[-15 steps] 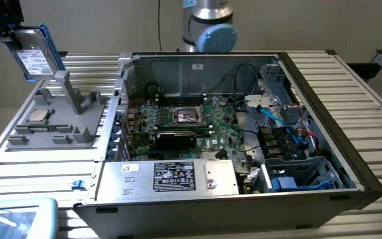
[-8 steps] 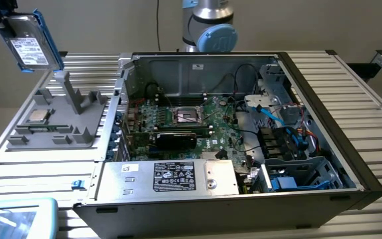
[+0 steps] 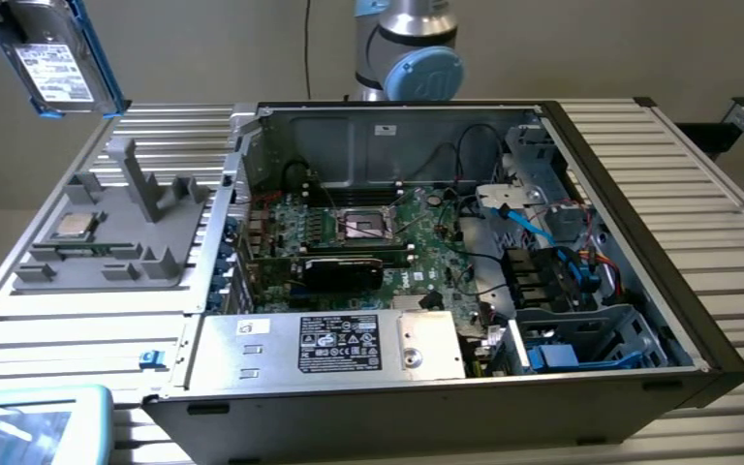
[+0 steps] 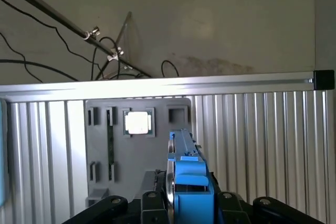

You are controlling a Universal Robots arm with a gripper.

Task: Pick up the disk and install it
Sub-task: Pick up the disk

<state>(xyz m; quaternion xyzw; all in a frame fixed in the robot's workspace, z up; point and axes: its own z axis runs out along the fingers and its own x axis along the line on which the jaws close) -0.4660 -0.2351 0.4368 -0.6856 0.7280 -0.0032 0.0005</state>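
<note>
"So, was the claw holding anything?"

"Yes. Its jaws were clamped on the disk, pinching the blue carrier edge-on. The disk's long axis ran straight out from the claw."

"Where was the disk against the grey holder?"

"Lifted high above it and clear of it, a little tilted, with the white label showing. The processor chip sat in its pocket on the holder."

"And the computer case?"

"Just beside the holder, on the exterior view's right, with its side open. A metal drive cage stood in the corner of the case farthest from the holder. I'd judge that was where the disk belonged. It was well apart from the disk, with the motherboard between them."
</note>
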